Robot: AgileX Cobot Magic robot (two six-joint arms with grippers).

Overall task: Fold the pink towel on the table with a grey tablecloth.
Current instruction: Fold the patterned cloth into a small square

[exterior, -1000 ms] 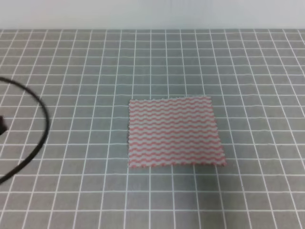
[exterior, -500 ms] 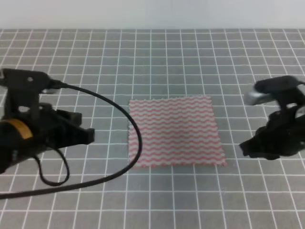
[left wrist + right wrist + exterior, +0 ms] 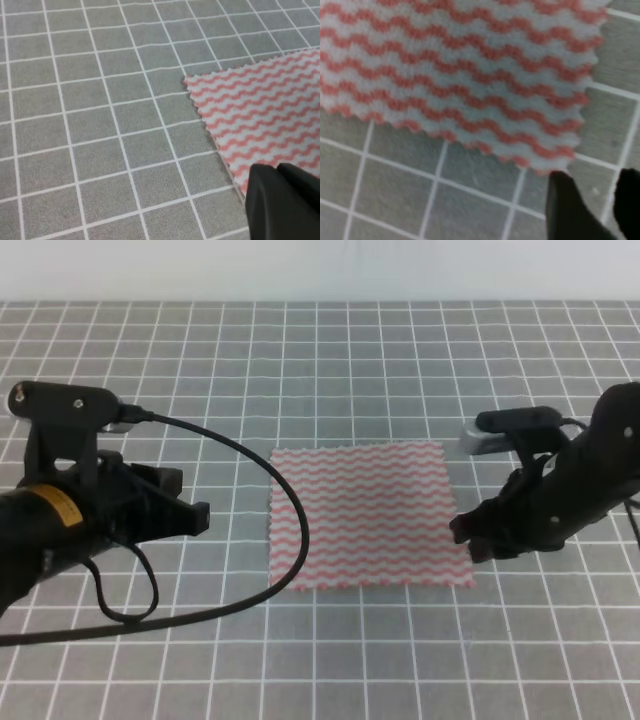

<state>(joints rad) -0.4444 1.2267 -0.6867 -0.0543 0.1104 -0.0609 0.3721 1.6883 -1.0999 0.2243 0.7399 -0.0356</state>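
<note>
Where the table with a grey tablecloth (image 3: 350, 360) shows its white grid, the pink towel (image 3: 366, 516) lies flat and unfolded near the middle. Left gripper (image 3: 190, 518): beside the towel's left edge, apart from it; whether its jaws are parted cannot be told. Right gripper (image 3: 592, 200): at the towel's near right corner, fingers (image 3: 565, 205) slightly parted, holding nothing. Black cable (image 3: 270, 540): loops over the towel's left edge

a pale, plain wall (image 3: 320, 270) runs along the far edge at the top of the high view. a black cable (image 3: 262, 465) loops in a curve above the surface on the left side.
</note>
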